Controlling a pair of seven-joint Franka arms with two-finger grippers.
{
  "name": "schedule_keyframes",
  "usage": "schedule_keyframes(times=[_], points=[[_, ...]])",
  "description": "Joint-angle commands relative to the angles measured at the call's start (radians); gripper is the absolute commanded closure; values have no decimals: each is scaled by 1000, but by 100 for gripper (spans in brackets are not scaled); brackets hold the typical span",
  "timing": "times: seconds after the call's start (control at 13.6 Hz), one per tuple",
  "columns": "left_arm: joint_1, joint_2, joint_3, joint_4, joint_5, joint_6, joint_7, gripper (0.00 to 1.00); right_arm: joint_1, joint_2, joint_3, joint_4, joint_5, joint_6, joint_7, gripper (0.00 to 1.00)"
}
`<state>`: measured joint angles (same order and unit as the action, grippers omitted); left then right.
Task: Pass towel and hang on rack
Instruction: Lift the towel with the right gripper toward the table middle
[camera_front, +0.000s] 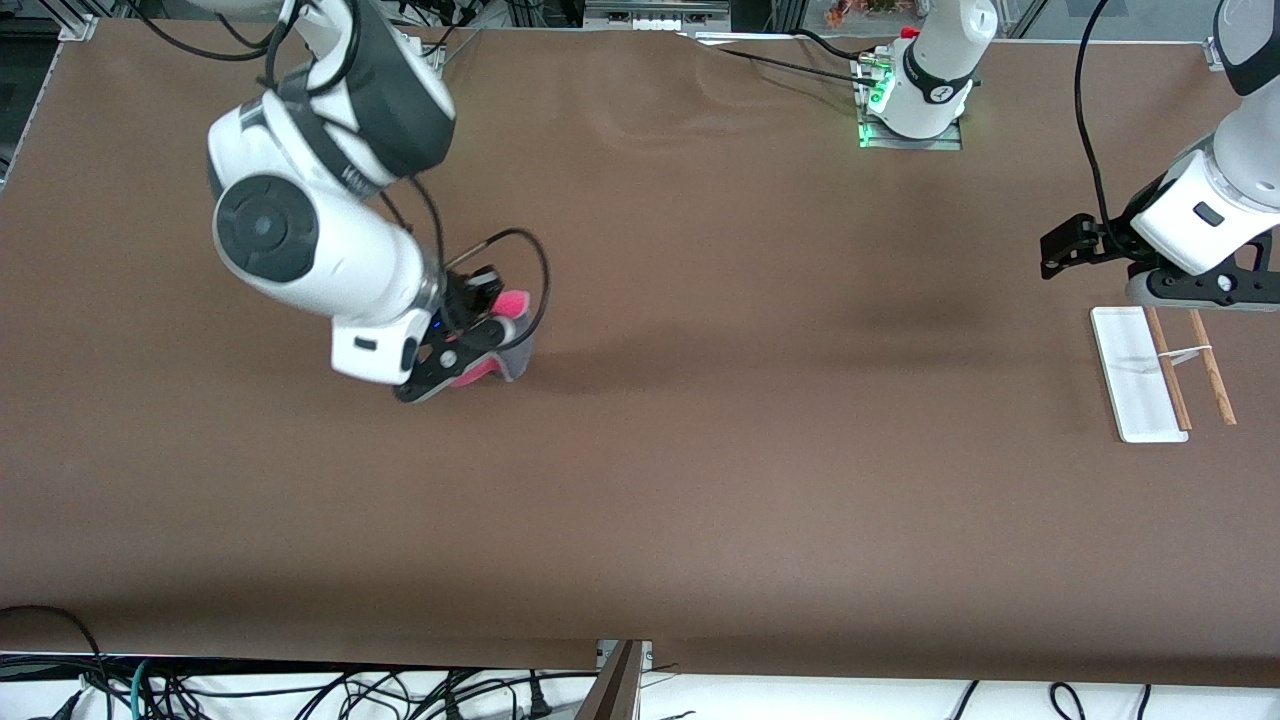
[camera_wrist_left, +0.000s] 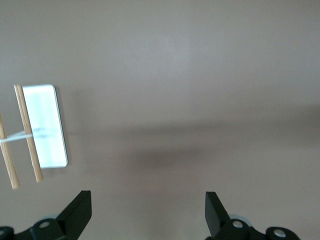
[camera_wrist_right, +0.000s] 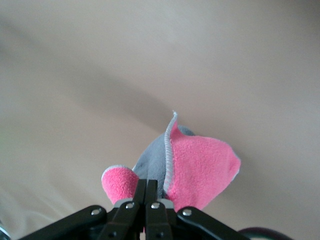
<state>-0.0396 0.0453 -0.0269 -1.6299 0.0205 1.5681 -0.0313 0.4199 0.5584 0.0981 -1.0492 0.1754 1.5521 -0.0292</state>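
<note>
The right gripper (camera_front: 478, 345) covered much of the towel (camera_front: 512, 302); the left gripper (camera_front: 1185, 290) hid the rack's (camera_front: 1140, 385) rod ends.

I get even, bright overhead light on the brown counter (camera_front: 700, 420) in the front view, no hard glare. Soft broad shadows lie under both arms, darkest beside the towel (camera_front: 495, 352) and in a band mid-counter. Green indicator glow at one arm base. Left wrist view is soft, the rack (camera_wrist_left: 45, 125) plate washed out white. Right wrist view sharp on the towel, counter blurred and pale.
</note>
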Motion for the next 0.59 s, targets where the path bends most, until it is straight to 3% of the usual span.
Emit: schedule_keyframes(times=[0.0, 0.15, 0.29, 0.52], points=[[-5, 7, 2, 15, -59, -42, 8, 0, -6, 3, 84, 15, 27, 104, 139, 100], [-8, 16, 2, 15, -126, -45, 37, 0, 3, 12, 136, 14, 27, 195, 248, 100], [-6, 42, 2, 12, -192, -46, 100, 0, 42, 17, 138, 14, 27, 256, 310, 100], [-8, 94, 2, 10, -385, -37, 298, 0, 106, 18, 138, 14, 27, 353, 376, 100]])
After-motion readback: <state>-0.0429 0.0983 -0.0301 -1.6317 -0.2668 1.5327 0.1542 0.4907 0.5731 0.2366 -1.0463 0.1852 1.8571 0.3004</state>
